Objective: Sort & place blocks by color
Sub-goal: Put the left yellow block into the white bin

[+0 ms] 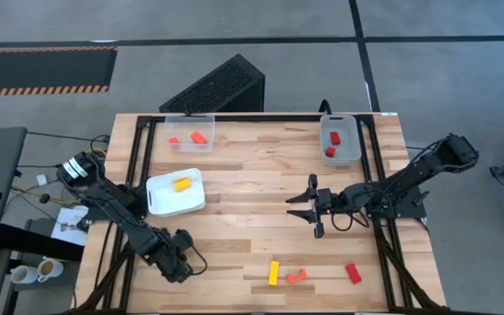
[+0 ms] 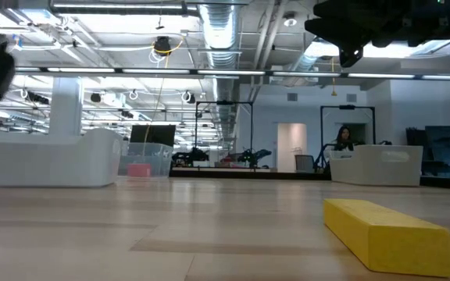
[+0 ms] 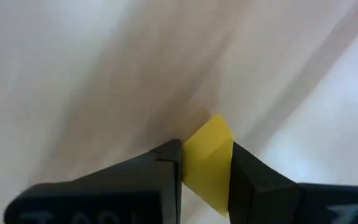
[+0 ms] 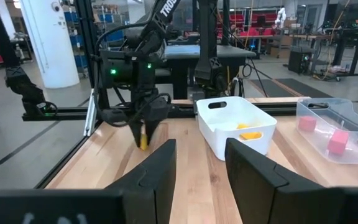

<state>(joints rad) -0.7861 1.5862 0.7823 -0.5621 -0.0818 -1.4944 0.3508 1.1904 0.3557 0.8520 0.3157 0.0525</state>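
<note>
My left gripper (image 1: 180, 262) is low over the table's near-left part and is shut on a small yellow block (image 3: 209, 167). The right wrist view also shows this left gripper (image 4: 145, 127) with the yellow block (image 4: 143, 140) below its fingers. My right gripper (image 1: 309, 206) hovers open over the table's middle right, touching nothing. A yellow bar (image 1: 274, 273), an orange arch (image 1: 296, 276) and a red block (image 1: 353, 273) lie flat near the near edge. The yellow bar (image 2: 389, 232) is in the right part of the low view's foreground. My left gripper pinches the yellow block between its two fingers (image 3: 166, 165), which lie on two opposite faces of the block. The fingers come from above, pointing down. The block's free end (image 3: 216, 127) sticks out past the fingertips toward the wood; whether it touches the table, I cannot tell.
A white tray (image 1: 159, 203) at the left middle holds a yellow-orange block (image 1: 181, 184). A clear bin (image 1: 189, 122) at the far left holds red and orange blocks. Another clear bin (image 1: 350, 150) at the far right holds red blocks. Bare wood lies between the arms.
</note>
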